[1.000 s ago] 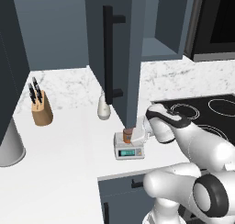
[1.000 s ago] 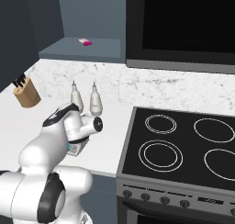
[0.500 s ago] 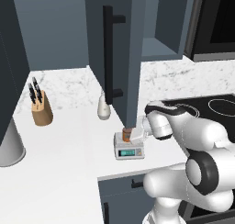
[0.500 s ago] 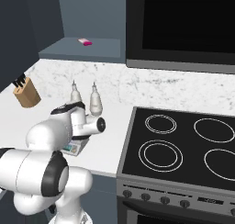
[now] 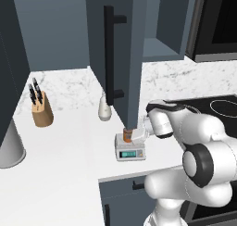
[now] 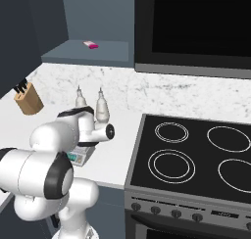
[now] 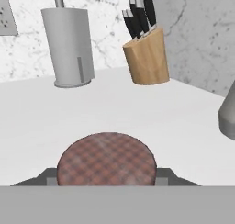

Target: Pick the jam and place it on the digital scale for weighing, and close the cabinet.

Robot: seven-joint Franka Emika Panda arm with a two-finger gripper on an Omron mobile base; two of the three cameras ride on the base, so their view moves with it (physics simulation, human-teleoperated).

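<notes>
Starting at nine o'clock in my left base view, I see a grey cylinder (image 5: 9,148) at the edge of the white surface (image 5: 65,141), then the knife block (image 5: 40,110) with its dark handles up, standing well apart from the rest. Moving toward the centre, a white pear-shaped bottle (image 5: 105,110) stands just beside the foot of the cabinet (image 5: 115,53) door, which hangs open with its long black bar handle facing me. Just past it, at about five o'clock from the bottle, the digital scale (image 5: 130,151) lies flat near the front edge of the surface, and the jam (image 5: 127,135) stands upright on its plate. My gripper (image 5: 137,136) reaches in from three o'clock, the jaws set wide apart around the jam at its sides. In the hand view the jam's checked brown lid sits at six o'clock between the finger tips, with the paper towel holder (image 7: 68,46) at eleven o'clock and the knife block at one o'clock. Further right in the left base view, the stove (image 5: 222,107) lies at three o'clock. In the right base view two bottles (image 6: 101,107) stand side by side behind the arm, and a small pink item (image 6: 90,45) lies on the cabinet shelf at eleven o'clock
</notes>
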